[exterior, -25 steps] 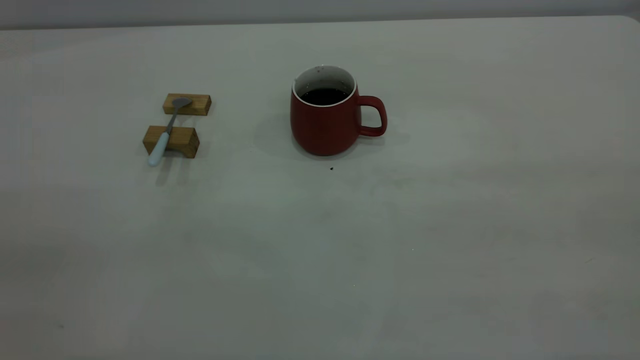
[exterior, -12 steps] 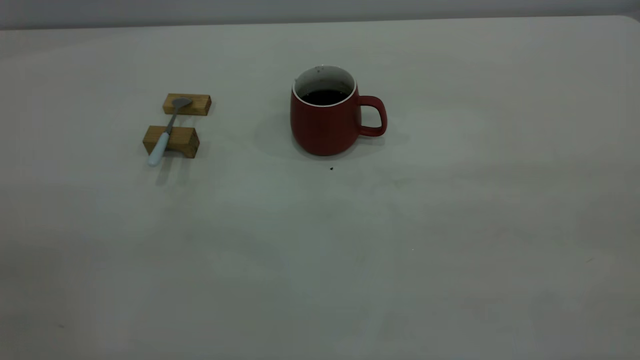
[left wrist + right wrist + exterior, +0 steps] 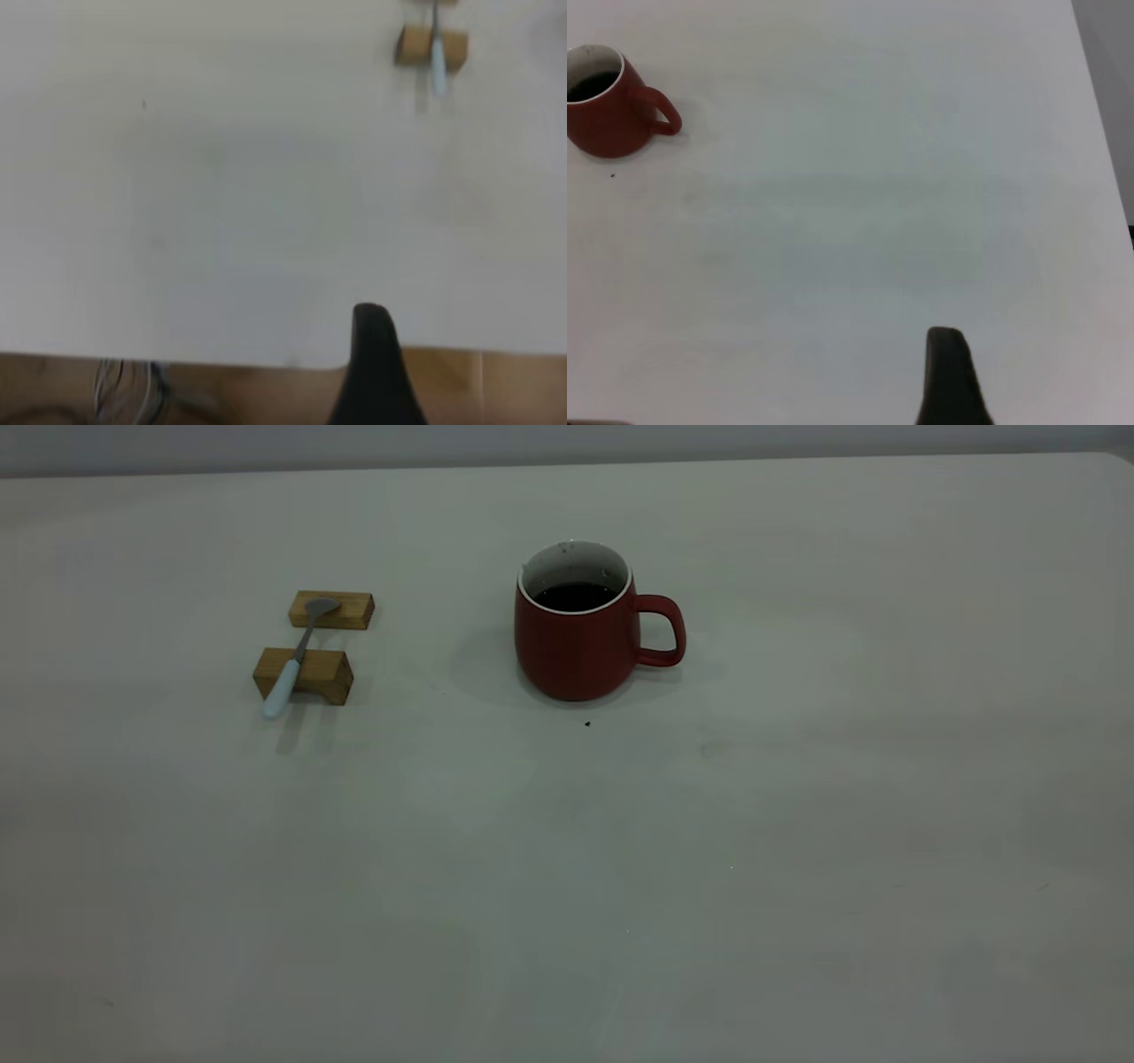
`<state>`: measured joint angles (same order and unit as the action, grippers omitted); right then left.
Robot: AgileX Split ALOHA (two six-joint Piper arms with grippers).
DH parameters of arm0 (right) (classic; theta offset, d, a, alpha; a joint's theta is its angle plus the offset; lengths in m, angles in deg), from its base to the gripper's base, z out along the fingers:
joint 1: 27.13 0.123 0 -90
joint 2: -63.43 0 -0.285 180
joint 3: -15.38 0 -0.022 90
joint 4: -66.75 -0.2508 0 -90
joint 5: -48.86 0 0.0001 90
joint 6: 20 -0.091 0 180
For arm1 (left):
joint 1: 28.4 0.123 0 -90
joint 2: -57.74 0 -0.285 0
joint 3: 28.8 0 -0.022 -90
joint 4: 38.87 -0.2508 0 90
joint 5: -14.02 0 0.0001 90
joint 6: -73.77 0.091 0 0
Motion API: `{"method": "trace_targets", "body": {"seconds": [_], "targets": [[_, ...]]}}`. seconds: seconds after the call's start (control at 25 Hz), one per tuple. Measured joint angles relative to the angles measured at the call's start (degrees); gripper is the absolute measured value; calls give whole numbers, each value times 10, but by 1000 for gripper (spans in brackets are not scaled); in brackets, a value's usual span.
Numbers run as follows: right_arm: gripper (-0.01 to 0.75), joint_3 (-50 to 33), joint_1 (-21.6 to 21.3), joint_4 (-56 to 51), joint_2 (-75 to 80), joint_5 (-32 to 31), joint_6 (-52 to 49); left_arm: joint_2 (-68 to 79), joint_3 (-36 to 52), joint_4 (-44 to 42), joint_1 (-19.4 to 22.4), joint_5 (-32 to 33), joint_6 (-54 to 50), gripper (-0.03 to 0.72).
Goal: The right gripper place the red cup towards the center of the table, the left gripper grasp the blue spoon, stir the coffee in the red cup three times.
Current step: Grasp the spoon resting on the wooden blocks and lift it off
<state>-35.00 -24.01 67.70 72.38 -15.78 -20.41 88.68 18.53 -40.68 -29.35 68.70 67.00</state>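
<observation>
The red cup (image 3: 576,646) stands upright on the table (image 3: 567,868), a little behind its middle, handle (image 3: 664,631) pointing right. Dark coffee (image 3: 576,596) fills part of it. To its left the blue spoon (image 3: 297,657) lies across two wooden blocks, bowl on the far block (image 3: 354,610), pale handle over the near block (image 3: 323,676). Neither arm shows in the exterior view. In the left wrist view my left gripper (image 3: 372,320) hangs at the table's edge, far from the spoon (image 3: 437,62). My right gripper (image 3: 946,343) is above bare table, far from the cup (image 3: 602,124).
A small dark speck (image 3: 587,724) lies just in front of the cup. The left wrist view shows the table's edge with a brown floor (image 3: 496,390) and loose cables (image 3: 133,390) beyond it. The table's right edge (image 3: 1099,133) shows in the right wrist view.
</observation>
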Motion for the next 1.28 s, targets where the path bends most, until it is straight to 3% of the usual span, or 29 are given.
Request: {"method": "trace_targets", "body": {"seconds": [0.52,0.96,1.28], "targets": [[552,0,0,0,0,0,0,428,-120,18,0,-144,18,575],[552,0,0,1,0,0,0,679,-192,52,-1,-241,20,575],[552,0,0,1,0,0,0,833,-260,71,-64,-307,14,575]]}}
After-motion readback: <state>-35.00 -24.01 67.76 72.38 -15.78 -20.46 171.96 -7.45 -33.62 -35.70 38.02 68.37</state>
